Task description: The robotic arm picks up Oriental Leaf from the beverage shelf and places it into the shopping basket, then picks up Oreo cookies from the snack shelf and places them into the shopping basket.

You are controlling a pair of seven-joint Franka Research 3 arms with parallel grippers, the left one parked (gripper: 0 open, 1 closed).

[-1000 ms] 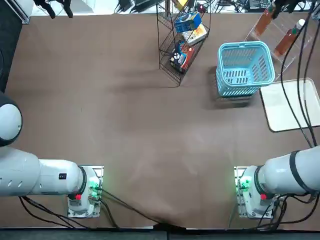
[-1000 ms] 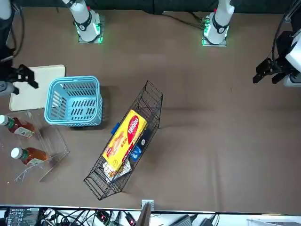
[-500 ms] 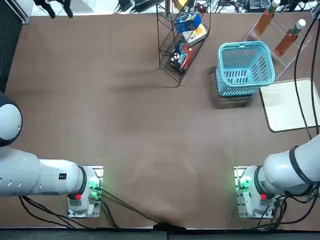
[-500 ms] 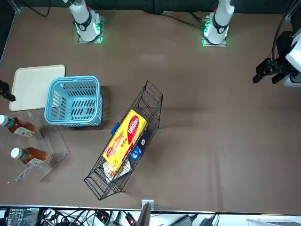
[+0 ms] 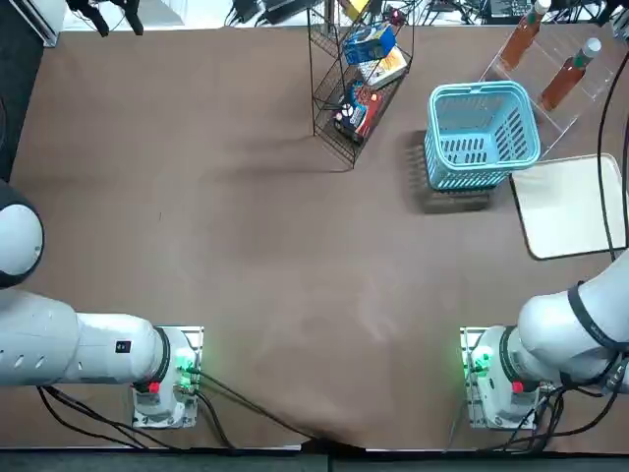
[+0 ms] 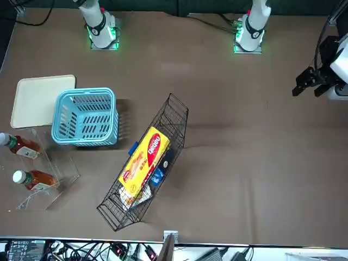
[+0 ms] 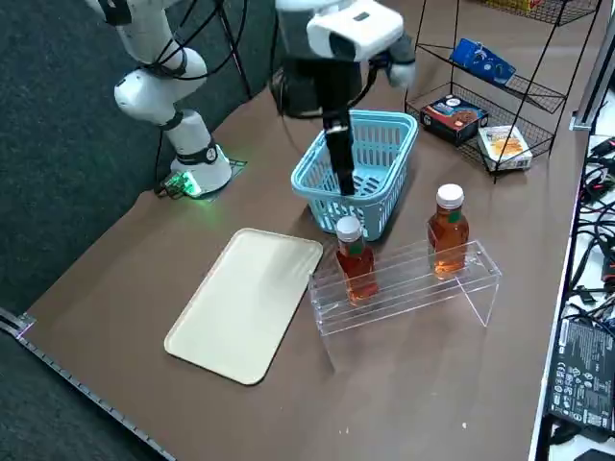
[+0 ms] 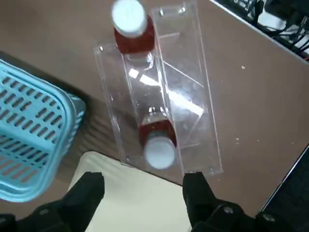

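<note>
Two Oriental Leaf bottles, amber with white caps, stand in the clear beverage shelf (image 7: pixel 413 283): one (image 7: pixel 356 259) nearer the tray, one (image 7: pixel 449 230) farther along. My right gripper (image 8: pixel 142 193) hovers open and holds nothing above the shelf's tray-side end, and the nearer bottle (image 8: pixel 157 140) lies just beyond its fingers (image 8: pixel 195 193). In the right side view the gripper (image 7: pixel 342 182) hangs in front of the light blue shopping basket (image 7: pixel 384 117). The blue Oreo cookies pack (image 7: pixel 483 60) rests on an upper tier of the black wire snack shelf (image 7: pixel 538 91). The gripper is outside the top and front views.
A cream tray (image 7: pixel 245 303) lies flat beside the basket and the clear shelf. Other snack packs (image 7: pixel 452 113) sit on the wire rack's lower tiers. Black cables trail from the right arm along the table's right edge (image 5: pixel 601 187).
My right gripper has slid out past the left edge of the front view. Its cables no longer cross the bottles in the top view. Bottles, basket and racks have not moved.
</note>
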